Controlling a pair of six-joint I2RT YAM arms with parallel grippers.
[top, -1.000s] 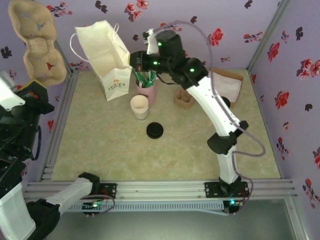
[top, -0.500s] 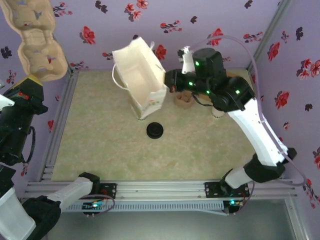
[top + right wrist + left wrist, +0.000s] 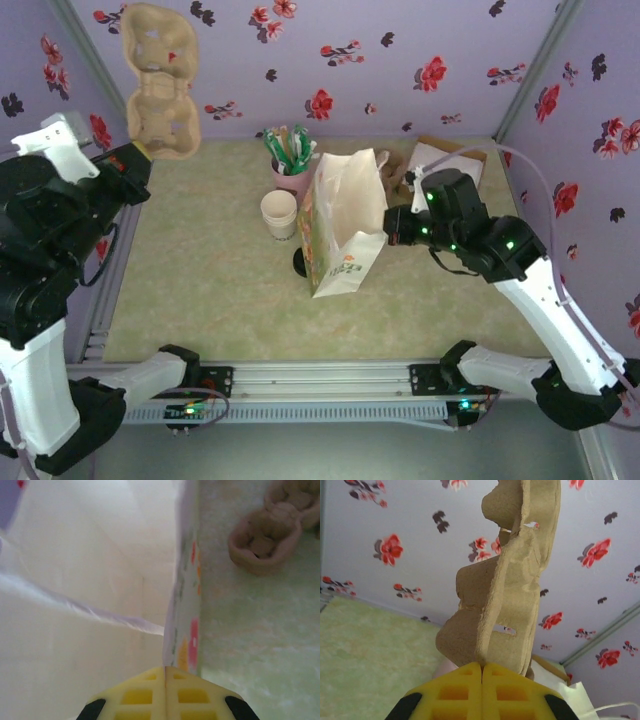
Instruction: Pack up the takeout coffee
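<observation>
- At 10 o'clock, high above the table: brown pulp carrier, upright, its lower edge pinched between the pressed-together yellow fingers of the left gripper.
- Near the middle, a little toward 3 o'clock: white paper bag, standing up, one edge pinched tight by the right gripper.
- Just at 9 o'clock of the bag: stack of cream cups.
- Behind the stack, toward 12 o'clock: pink cup full of green sachets.
- Peeking out at the bag's 8 o'clock corner: black lid, partly covered by the bag.
- At 1 o'clock of the bag: small brown holder on the table, apart from the bag.
- Farther out, toward 2 o'clock: shallow brown cardboard tray with a white sheet in it.
- Takeout coffee: hidden, so no telling its spot, with the right arm and the bag blocking that side of the table.
- Against half a second before: bag much closer to 6 o'clock and away from the back wall.
- Cream cups and pink cup back in sight.
- Carrier farther toward 3 o'clock.
- Both pinches just as tight.
</observation>
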